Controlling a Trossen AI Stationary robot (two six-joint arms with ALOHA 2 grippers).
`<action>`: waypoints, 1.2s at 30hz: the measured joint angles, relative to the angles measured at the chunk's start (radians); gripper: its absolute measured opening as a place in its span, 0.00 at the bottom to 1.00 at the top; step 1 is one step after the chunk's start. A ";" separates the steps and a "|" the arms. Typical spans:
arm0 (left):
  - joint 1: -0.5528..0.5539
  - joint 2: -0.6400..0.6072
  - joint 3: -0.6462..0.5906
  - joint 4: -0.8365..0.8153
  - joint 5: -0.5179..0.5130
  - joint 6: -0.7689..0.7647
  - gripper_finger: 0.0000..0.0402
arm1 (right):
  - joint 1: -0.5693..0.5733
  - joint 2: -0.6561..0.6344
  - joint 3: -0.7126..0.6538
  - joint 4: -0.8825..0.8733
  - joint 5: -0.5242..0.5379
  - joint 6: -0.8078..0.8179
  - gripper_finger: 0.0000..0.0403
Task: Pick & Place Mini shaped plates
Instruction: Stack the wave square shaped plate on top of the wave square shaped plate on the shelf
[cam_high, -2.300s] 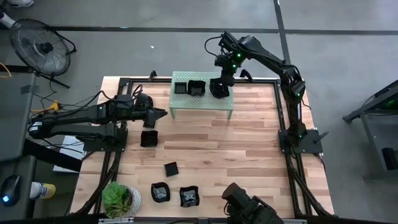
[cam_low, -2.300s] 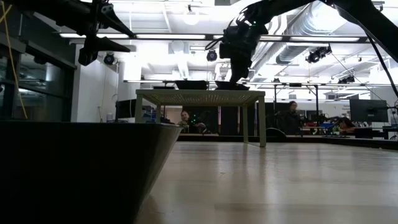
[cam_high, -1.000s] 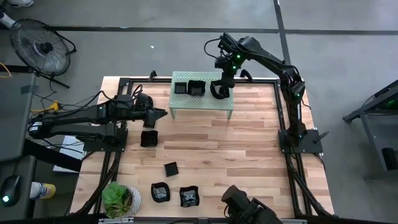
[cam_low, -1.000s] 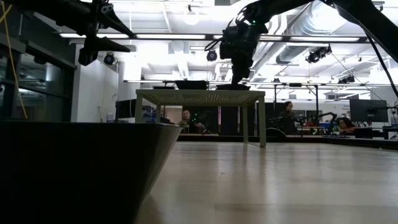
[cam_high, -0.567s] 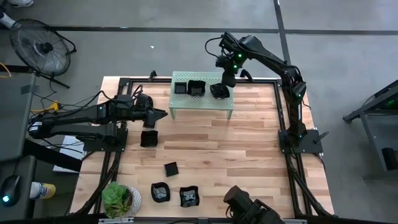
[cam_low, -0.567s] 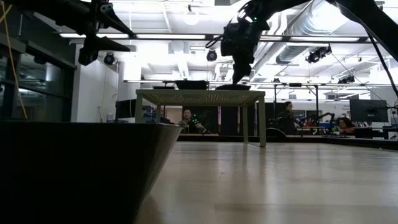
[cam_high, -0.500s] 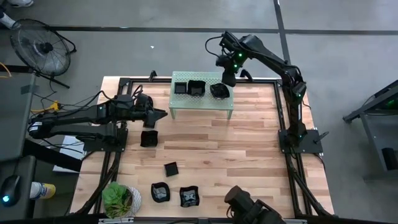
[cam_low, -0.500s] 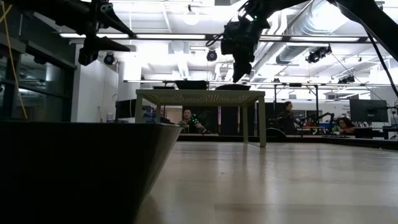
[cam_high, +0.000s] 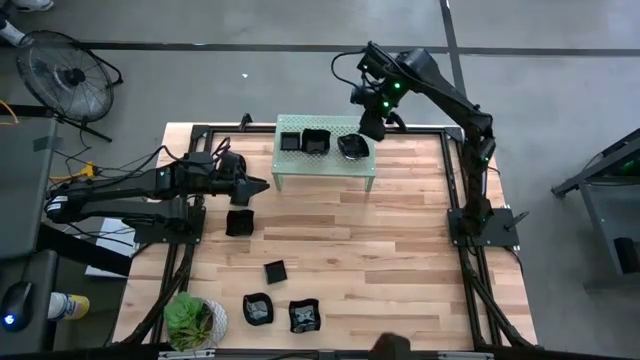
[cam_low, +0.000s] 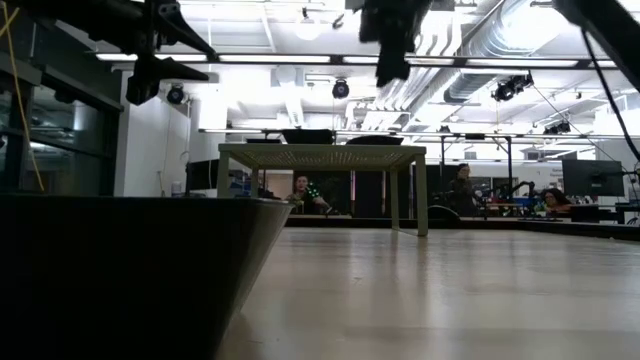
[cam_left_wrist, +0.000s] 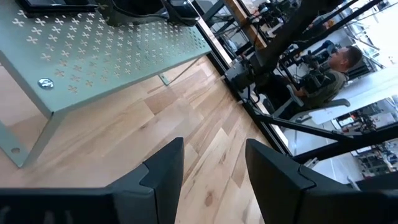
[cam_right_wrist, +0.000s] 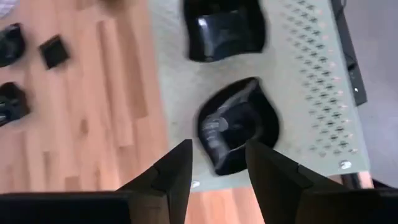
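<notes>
Three black mini shaped plates (cam_high: 290, 141) (cam_high: 316, 142) (cam_high: 351, 146) rest flat on the pale green perforated shelf (cam_high: 323, 168) at the table's far side. My right gripper (cam_right_wrist: 217, 168) hangs open above the rightmost of them, a wavy-edged plate (cam_right_wrist: 239, 124), clear of it; in the low view that gripper (cam_low: 390, 45) stands well above the shelf top (cam_low: 320, 152). Several more plates (cam_high: 239, 222) (cam_high: 275, 270) (cam_high: 257, 308) lie on the table's near left. My left gripper (cam_high: 255, 184) waits open and empty in the air, left of the shelf.
A potted green plant (cam_high: 195, 320) stands at the near left corner. A dark shape (cam_low: 130, 270) fills the low view's left foreground. Bare wood (cam_high: 400, 240) spreads right of and in front of the shelf. People (cam_left_wrist: 339, 62) sit in the room beyond the table.
My right gripper has let go of the wavy-edged plate on the shelf's right end and risen straight up, drifting slightly toward the table's far edge. The plate stays flat on the shelf.
</notes>
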 joint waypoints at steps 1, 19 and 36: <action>0.000 0.000 0.000 0.000 0.004 0.001 0.42 | 0.017 -0.019 -0.012 0.000 -0.001 0.008 0.36; -0.129 0.000 0.000 0.000 0.049 -0.012 0.42 | 0.309 -0.451 -0.392 0.175 0.132 0.381 0.36; -0.538 0.129 0.000 0.045 -0.296 -0.131 0.42 | 0.816 -1.156 -1.542 1.190 0.479 1.089 0.36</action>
